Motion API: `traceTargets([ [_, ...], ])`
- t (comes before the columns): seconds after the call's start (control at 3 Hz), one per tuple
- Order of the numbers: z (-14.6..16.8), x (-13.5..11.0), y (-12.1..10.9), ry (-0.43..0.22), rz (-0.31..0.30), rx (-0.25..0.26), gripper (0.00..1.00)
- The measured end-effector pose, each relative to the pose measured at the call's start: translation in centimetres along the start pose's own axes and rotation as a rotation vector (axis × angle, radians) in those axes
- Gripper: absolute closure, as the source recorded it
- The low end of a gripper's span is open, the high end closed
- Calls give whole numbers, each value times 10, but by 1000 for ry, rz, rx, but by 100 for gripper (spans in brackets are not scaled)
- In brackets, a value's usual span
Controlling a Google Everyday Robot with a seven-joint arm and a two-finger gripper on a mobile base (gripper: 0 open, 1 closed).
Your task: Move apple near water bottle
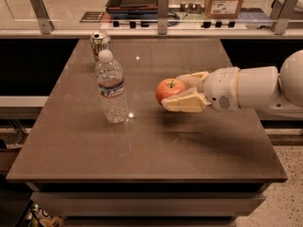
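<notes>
Apple pinched in gripper, bottle straight off the fingertips

Table [156, 155]: the front edge is nearest you, with a bare brown top.

Mid-table: the gripper [176, 92] reaches in from the right of the view. Its two fingers pinch the apple [168, 89], one at the near side and one at the far side. A shadow on the tabletop beneath suggests the apple rides clear of the surface, but you cannot confirm the gap.

The water bottle [111, 90] stands upright at about the same depth, left of the apple in view, with open table between them.

Key relation: the bottle lies roughly along the forearm's line, past the fingertips. Your move is probably a plain leftward carry, then a descent. The bottle's long axis is vertical and it looks tippy, so stop short of contact.

Farther back: a soda can [100, 42] stands behind the bottle; it is not your target. A cardboard box [226, 0] sits on the counter beyond.
</notes>
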State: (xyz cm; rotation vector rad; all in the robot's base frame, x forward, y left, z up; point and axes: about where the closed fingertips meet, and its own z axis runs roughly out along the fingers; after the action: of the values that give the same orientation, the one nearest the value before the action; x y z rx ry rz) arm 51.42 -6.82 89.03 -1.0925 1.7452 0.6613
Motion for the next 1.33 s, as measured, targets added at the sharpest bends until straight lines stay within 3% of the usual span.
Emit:
traceTargets([
  [0.33, 19, 1, 18, 9, -14, 1, 100],
  [1.0, 48, 24, 33, 39, -22, 56, 100],
  [1.33, 49, 23, 34, 39, -23, 54, 84],
])
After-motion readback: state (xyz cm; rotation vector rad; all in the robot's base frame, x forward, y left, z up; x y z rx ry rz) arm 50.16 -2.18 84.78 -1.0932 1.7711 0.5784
